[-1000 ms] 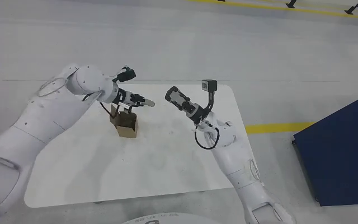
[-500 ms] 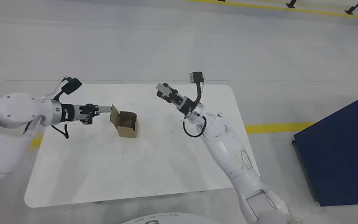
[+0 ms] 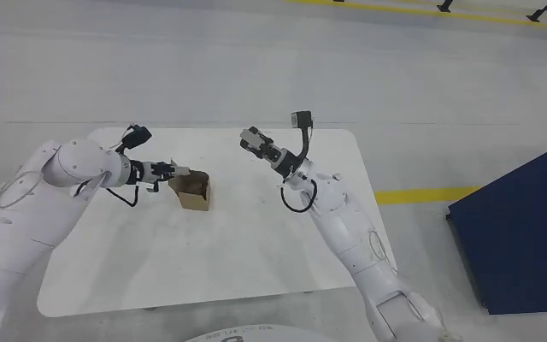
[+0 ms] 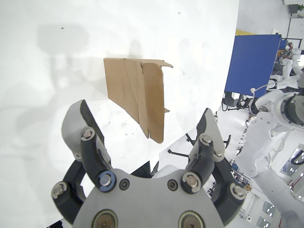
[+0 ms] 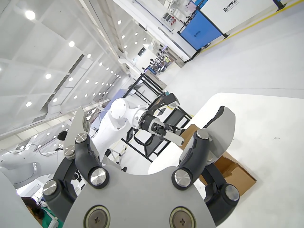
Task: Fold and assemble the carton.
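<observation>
Carton [image 3: 193, 189] sits on the left half of the white table [image 3: 256, 256] in the top view, brown and partly erected, with one flap standing up on the side that faces the left gripper [image 3: 165, 170]. That gripper is just beside the flap, though we cannot tell from up here whether it touches. The right gripper [image 3: 252, 139] hangs raised near the table's far edge, well apart from the carton. On to the left wrist view: the left gripper [image 4: 144, 109] is spread wide with nothing between its pads, and the carton [image 4: 137, 96] lies straight ahead, loose flap edge toward us. Right wrist view now: the right gripper [image 5: 152, 112] is spread wide too and holds nothing, the carton [image 5: 228, 167] lies past one finger, and the left gripper [image 5: 174, 132] sits at its far side. We judge the step in hand is folding that flap, so we'd set the left gripper square on the flap's edge and push along the crease, with the right gripper bracing the light carton against sliding. Our count: one carton, two grippers, one table.
</observation>
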Controlling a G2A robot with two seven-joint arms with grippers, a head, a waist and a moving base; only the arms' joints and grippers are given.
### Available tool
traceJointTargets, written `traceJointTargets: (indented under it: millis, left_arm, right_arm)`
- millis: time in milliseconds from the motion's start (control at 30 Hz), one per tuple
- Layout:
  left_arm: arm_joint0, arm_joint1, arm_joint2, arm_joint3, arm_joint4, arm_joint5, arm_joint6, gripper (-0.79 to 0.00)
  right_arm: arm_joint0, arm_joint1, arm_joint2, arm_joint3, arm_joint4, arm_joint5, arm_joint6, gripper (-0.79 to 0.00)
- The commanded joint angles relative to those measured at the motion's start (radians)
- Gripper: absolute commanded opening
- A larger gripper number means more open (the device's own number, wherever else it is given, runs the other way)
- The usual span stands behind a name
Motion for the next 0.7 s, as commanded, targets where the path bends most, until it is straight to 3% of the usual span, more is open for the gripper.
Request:
traceJointTargets:
  millis: [0,33,333,667]
  left_arm:
    - [-0.028,-0.014,0.034,0.045,0.001,-0.004,0.009,-0.702]
    - [-0.039,-0.021,0.047,0.062,-0.002,-0.008,0.014,-0.785]
    - [-0.094,-0.055,0.11,0.134,0.018,-0.047,0.027,-0.785]
    - [-0.075,-0.042,0.068,0.074,0.02,-0.116,0.01,-0.785]
  right_arm:
    - [-0.004,0.001,0.002,-0.005,0.0,-0.003,0.002,0.0]
    - [-0.005,0.001,0.002,-0.006,0.0,-0.003,0.005,-0.006]
    - [-0.021,0.003,0.013,-0.023,0.017,-0.012,-0.017,0.0]
    - [-0.021,0.002,0.015,-0.025,0.032,-0.006,-0.028,0.0]
